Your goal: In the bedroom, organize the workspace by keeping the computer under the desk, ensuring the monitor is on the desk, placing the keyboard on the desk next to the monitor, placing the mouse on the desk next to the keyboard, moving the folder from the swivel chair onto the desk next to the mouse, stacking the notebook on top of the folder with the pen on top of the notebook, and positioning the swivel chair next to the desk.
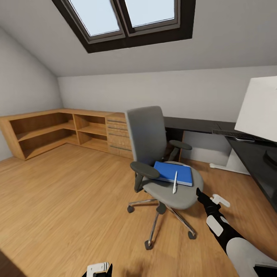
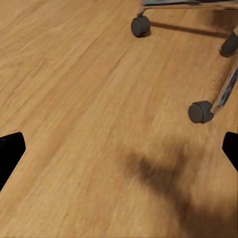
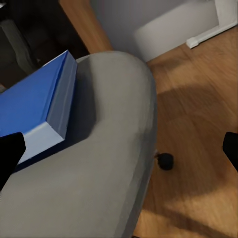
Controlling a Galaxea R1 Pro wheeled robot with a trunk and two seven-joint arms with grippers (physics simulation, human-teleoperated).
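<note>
Still lying on the grey upholstered swivel chair (image 1: 161, 161): flat bright blue folder (image 1: 174, 172), silvery pen (image 1: 175, 182) atop it. Reaching toward that chair, right gripper (image 3: 119, 148) spread wide, grasping nothing. Hanging near its castors, left gripper (image 2: 119, 148) likewise released.

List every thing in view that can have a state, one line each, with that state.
swivel chair: upright on the wood floor, away from the desk, seat loaded.
folder: closed, flat on the chair seat.
pen: lying partly on the folder, partly on the seat.
monitor: standing on the desk.
keyboard: flat on the desk.
right gripper: open, near the seat's edge, empty.
left gripper: open, over bare floor, empty.
</note>
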